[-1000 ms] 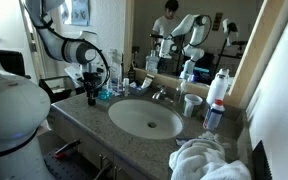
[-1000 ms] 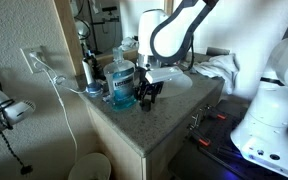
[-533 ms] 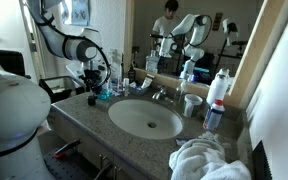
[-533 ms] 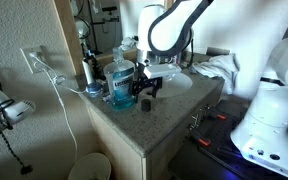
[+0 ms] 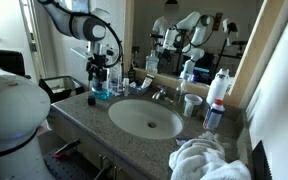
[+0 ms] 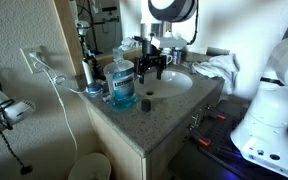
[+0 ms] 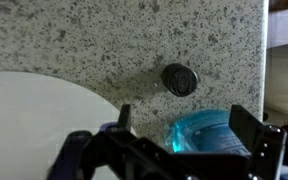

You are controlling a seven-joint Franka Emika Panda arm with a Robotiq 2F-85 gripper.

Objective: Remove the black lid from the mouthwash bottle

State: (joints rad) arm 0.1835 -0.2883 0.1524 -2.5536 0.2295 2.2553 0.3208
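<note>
One black lid (image 6: 147,102) lies flat on the granite surface (image 6: 169,110), off the mouthwash bottle (image 6: 122,85) and just beside its base, on the sink side. In the wrist view the lid (image 7: 179,79) sits alone on the speckled stone, top face up, touching nothing. The rim of the white sink (image 7: 34,120) curves in at lower left, and the blue of the bottle (image 7: 209,130) shows close below the lid.

The gripper (image 7: 183,110) has its two fingers spread wide apart with nothing between them; one finger (image 7: 124,115) is over the sink edge side and the other is past the bottle. In an exterior view the gripper (image 6: 151,75) hangs in the air pointing down, above the lid and beside the upper part of the bottle, clear of both. In an exterior view the gripper (image 5: 102,78) is just above the bottle (image 5: 103,92), and the lid can be made out there.

The bottle stands upright near the back corner of the surface, with blue liquid in its lower part. The sink (image 5: 144,118) is in the middle of the surface. A white towel (image 5: 204,158) is bunched at the far end, and a white bottle (image 5: 219,88) stands by the mirror (image 5: 184,30). A hair dryer (image 6: 4,105) hangs on the side wall.
</note>
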